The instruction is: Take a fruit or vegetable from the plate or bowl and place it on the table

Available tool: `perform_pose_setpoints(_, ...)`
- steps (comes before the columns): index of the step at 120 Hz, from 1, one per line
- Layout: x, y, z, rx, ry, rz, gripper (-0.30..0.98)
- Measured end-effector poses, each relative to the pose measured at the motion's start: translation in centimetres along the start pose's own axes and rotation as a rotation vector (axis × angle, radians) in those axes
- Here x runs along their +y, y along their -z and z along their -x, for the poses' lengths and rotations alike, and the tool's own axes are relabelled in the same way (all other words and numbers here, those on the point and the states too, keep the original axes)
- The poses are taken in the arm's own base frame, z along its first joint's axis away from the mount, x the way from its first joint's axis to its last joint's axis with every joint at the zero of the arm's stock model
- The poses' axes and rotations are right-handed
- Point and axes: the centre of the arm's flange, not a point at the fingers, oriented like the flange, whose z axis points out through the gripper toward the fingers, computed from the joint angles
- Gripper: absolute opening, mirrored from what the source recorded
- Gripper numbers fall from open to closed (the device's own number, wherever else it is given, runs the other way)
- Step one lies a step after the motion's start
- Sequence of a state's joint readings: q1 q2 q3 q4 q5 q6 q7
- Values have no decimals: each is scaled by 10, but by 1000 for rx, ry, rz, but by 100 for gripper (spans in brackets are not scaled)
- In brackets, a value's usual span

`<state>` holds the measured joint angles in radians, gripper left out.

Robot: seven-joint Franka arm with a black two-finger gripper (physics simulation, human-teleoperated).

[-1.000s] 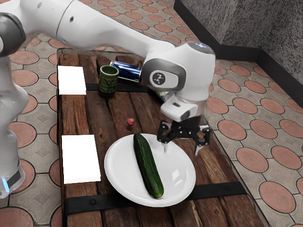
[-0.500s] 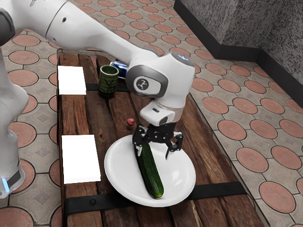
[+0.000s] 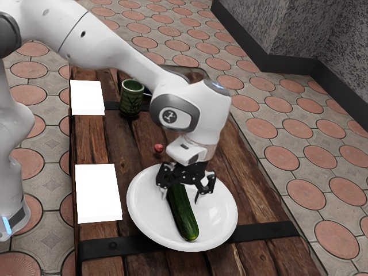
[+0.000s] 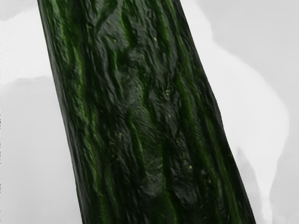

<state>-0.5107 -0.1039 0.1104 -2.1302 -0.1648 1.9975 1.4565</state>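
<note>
Cucumber [image 3: 185, 218] lies right below the gripper [image 3: 180, 197], on the white plate [image 3: 219, 217]; that gripper's released, fingers spread wide, grasping nothing.

Has rounded white casing [image 3: 109, 49], dark grey joint bands [image 3: 162, 100], a round emblem [image 3: 169, 117], a blue strip [image 3: 7, 225], a black gripper [image 3: 180, 198].

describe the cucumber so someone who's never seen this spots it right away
On the wooden table, find the large white plate. Lying on it is the cucumber: long and dark green, unlike the upright green cup and small round red thing off the plate.
</note>
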Motion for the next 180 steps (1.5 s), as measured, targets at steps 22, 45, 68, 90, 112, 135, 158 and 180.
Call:
perform_pose_setpoints(22, -3, 5, 0, 22, 35, -28, 32)
perform_pose_setpoints(45, -10, 36, -6, 26, 35, -103, 22)
perform_pose_setpoints(68, -38, 162, 101, -56, 174, -346, 20)
perform_pose_setpoints(90, -6, 181, 179, -125, 285, -273, 18)
perform_pose_setpoints(112, 66, 179, 177, -119, 291, -91, 17)
perform_pose_setpoints(135, 82, 175, 208, -155, 360, 15, 17)
perform_pose_setpoints(158, 68, 149, 229, -178, 387, 106, 16)
perform_pose_setpoints(180, 57, 116, 228, -183, 369, 144, 16)
